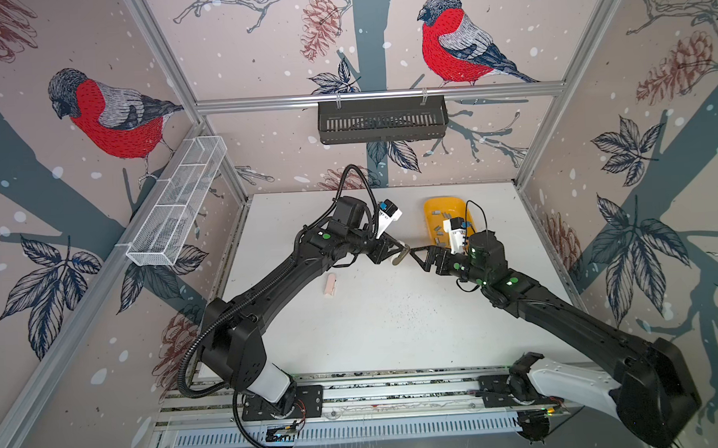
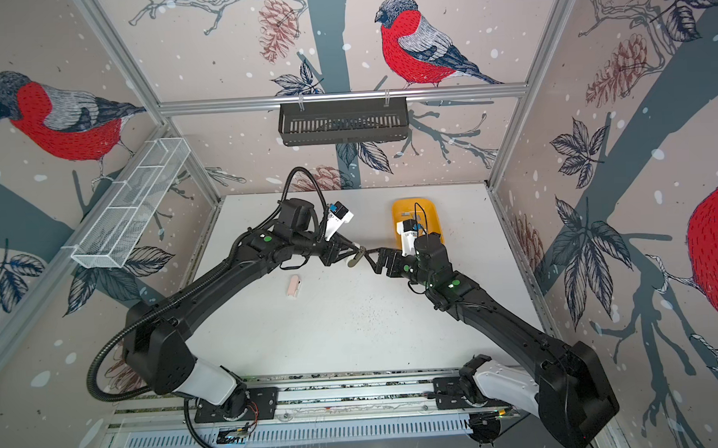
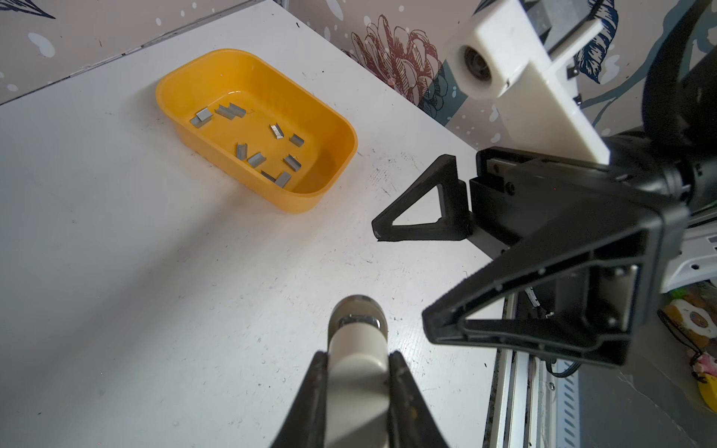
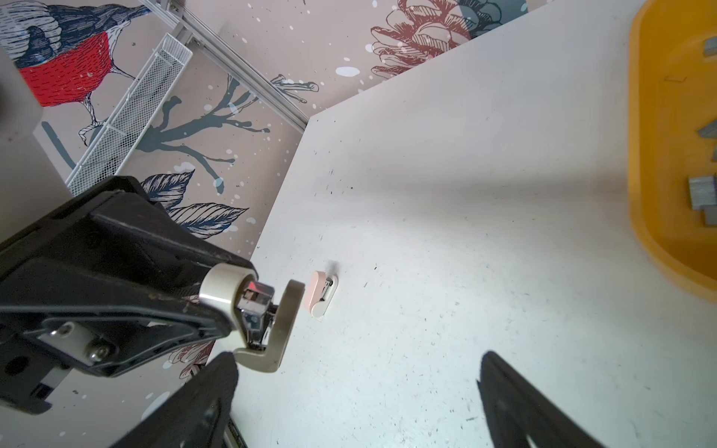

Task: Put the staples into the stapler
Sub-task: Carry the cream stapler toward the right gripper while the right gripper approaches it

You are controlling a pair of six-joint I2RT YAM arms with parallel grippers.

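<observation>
Left hand (image 3: 359,360) pinches the opened stapler (image 4: 223,289) aloft, likely to expose its channel; right hand (image 4: 357,364), spread, holds no staples (image 3: 254,159) yet.

tray (image 3: 252,70): yellow-orange
staples (image 3: 256,160): grey
stapler (image 4: 223,289): cream, khaki base
second stapler (image 4: 316,293): pale pink
walls (image 1: 258,50): red-breasted bullfinches, pinecones, snow flecks

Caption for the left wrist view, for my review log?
Left claw grips a beige stapler, right claw open beside it, staples loose in the yellow tray.
</observation>
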